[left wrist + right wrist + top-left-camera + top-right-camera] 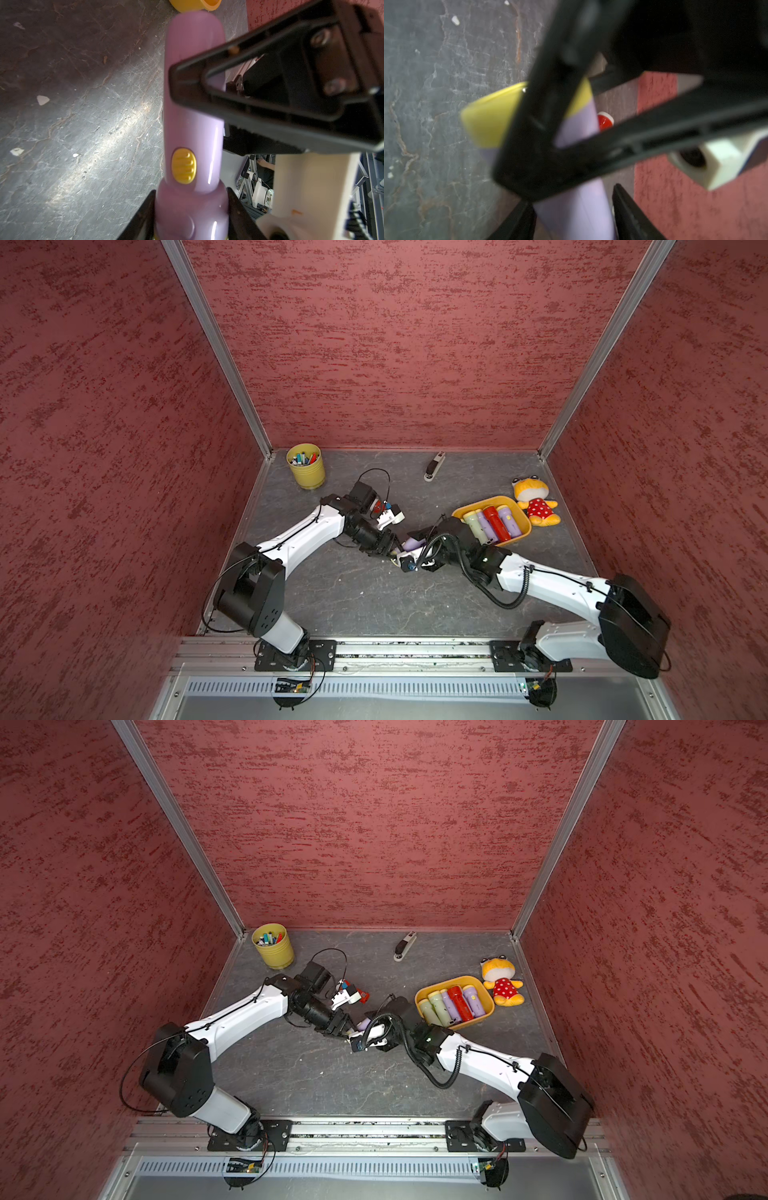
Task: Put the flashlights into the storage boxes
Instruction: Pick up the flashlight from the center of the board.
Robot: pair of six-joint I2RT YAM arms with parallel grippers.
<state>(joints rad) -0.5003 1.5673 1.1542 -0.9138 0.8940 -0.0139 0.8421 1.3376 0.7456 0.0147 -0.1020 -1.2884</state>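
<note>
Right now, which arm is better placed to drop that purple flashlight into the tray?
Right, probably: the right gripper flanks the lilac flashlight and the orange tray lies beside that arm; the left gripper, gripping it, sits farther.

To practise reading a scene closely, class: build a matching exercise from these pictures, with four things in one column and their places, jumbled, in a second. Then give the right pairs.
Things
1. pen cup
2. stapler
3. plush toy
4. lilac flashlight

Places
A. in the jaws of the left gripper
B. back left corner of the table
C. beside the tray
D. lying flat near the back wall

Pairs: 1-B; 2-D; 3-C; 4-A
</note>
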